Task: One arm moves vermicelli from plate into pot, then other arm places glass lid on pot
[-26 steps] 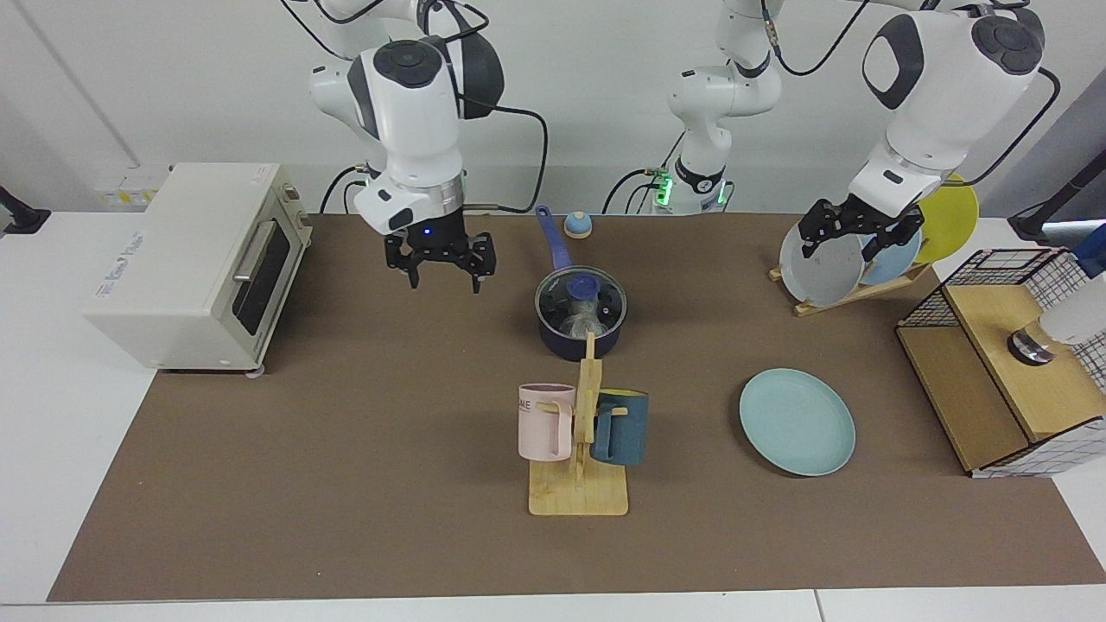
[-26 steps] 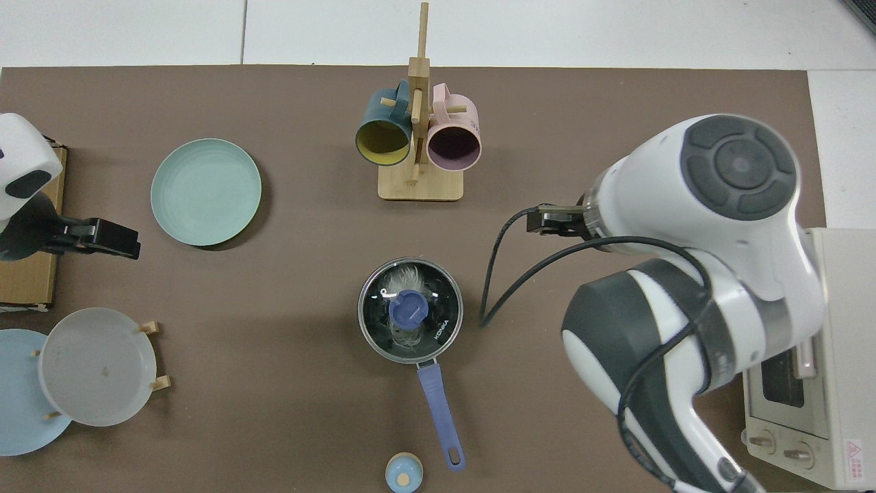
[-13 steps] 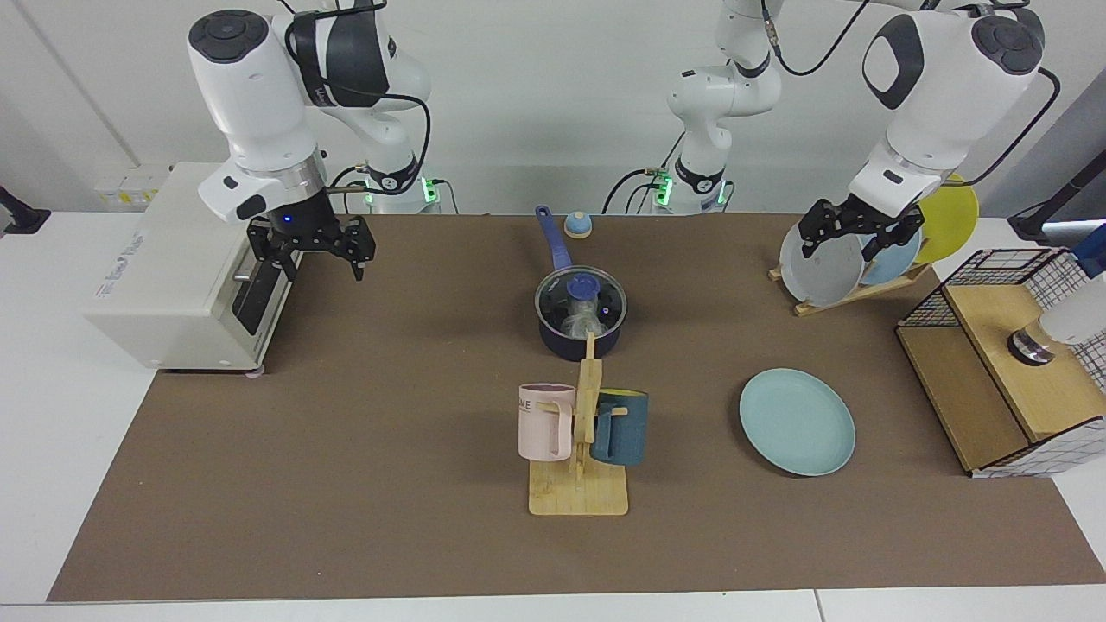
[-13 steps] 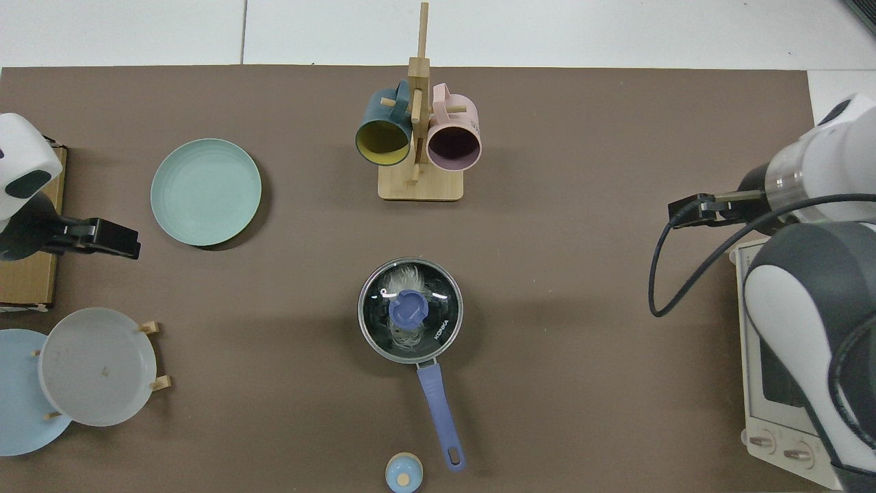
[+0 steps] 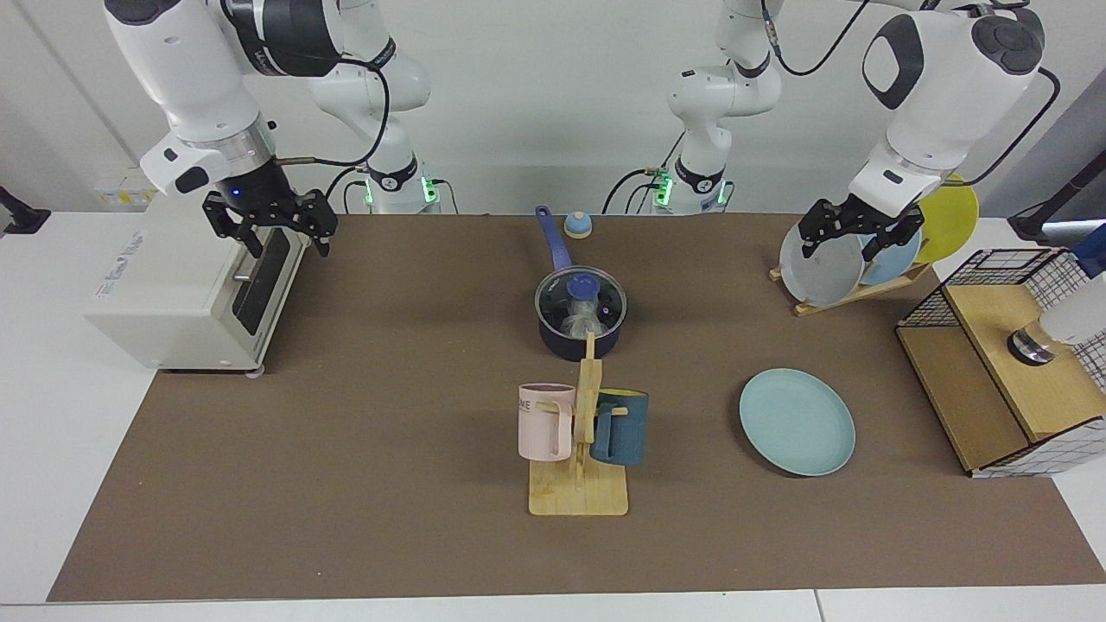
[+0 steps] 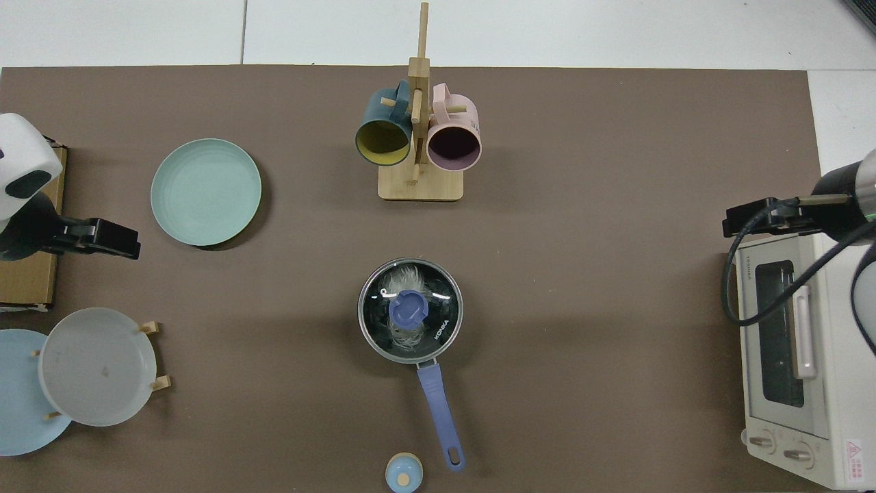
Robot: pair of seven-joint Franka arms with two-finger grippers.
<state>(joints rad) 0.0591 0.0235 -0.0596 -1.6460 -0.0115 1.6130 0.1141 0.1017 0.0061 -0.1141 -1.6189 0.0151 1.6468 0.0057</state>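
The glass lid (image 5: pixel 581 292) sits on the pot (image 5: pixel 580 341) at mid-surface, the vermicelli (image 6: pixel 404 284) visible beneath the glass, while the teal plate (image 5: pixel 797 422) lies bare well to one side. The right gripper (image 5: pixel 269 222) hangs above the toaster oven (image 5: pixel 186 268), fingers spread and empty; the left gripper (image 5: pixel 855 227) waits in front of the racked plates (image 5: pixel 825 268), fingers parted, holding nothing. With the work apparently finished, the remaining risks look small: a careless sweep by the left arm could clip the rack, or the right could graze the oven.
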